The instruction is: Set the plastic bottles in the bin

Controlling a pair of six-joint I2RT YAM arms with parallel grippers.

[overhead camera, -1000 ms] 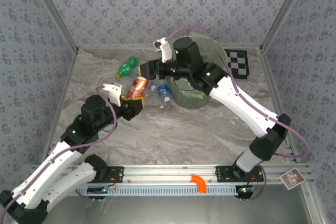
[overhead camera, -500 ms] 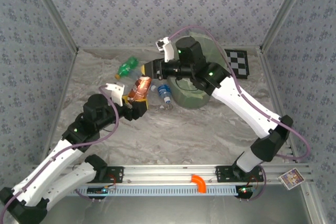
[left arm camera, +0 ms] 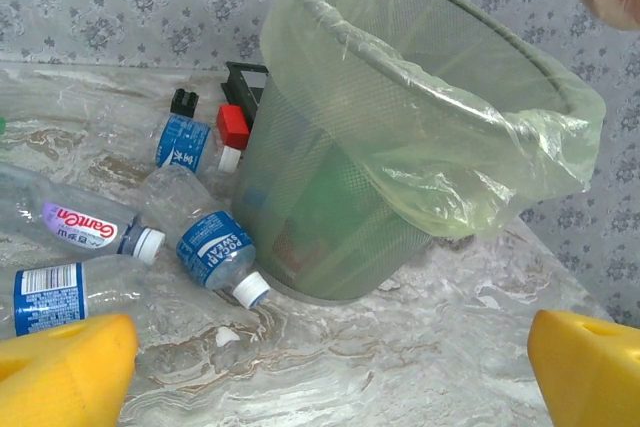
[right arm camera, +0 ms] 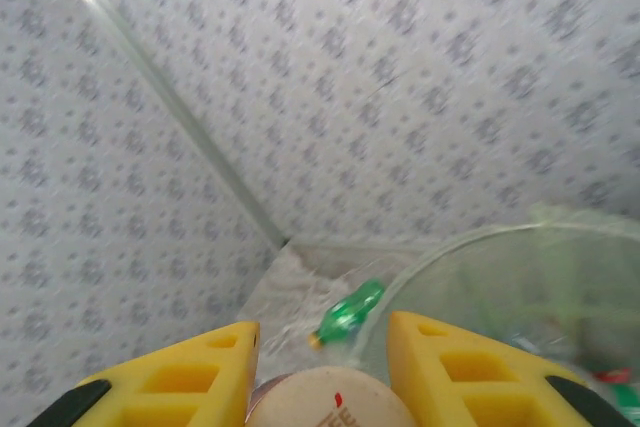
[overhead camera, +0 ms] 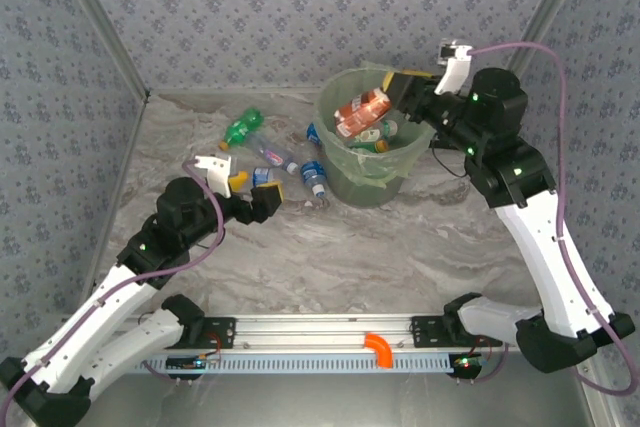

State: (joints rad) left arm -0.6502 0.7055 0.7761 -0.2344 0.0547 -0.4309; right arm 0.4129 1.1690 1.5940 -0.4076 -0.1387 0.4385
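Pincers first: right pincer [overhead camera: 397, 94] is clamped on the red-orange bottle [overhead camera: 360, 107], which hangs sideways over the mouth of the bin [overhead camera: 360, 183], well above the rim. On the right wrist cam the bottle's pale round end sits snug btw the two yellow fingers [right arm camera: 175, 387], w/ the bin's rim curving off to the right. Left pincer [overhead camera: 264, 198] is spread wide w/ nothing in it, well above the table [overhead camera: 400, 247] just left of the bin. On its own cam the yellow fingertips [left arm camera: 60, 367] sit at opposite bottom corners w/ bare marble btw them.

Bin stands upright w/ a pale green liner bag [left arm camera: 520, 157] folded over the rim. Bottles inside [overhead camera: 380, 137] already, greenish stuff mostly, can't tell how many tbh.

Left on the table:
- green bottle [overhead camera: 240, 130] lying far left, well apart from the bin
- clear bottle w/ purple label [left arm camera: 80, 227], and one w/ a barcode label [left arm camera: 50, 297] just beside it
- Pocari Sweat bottle [left arm camera: 215, 247], white cap just beside the bin's foot
- blue-label bottle [left arm camera: 185, 142] further back beside the bin, next to a small red block [left arm camera: 232, 125]
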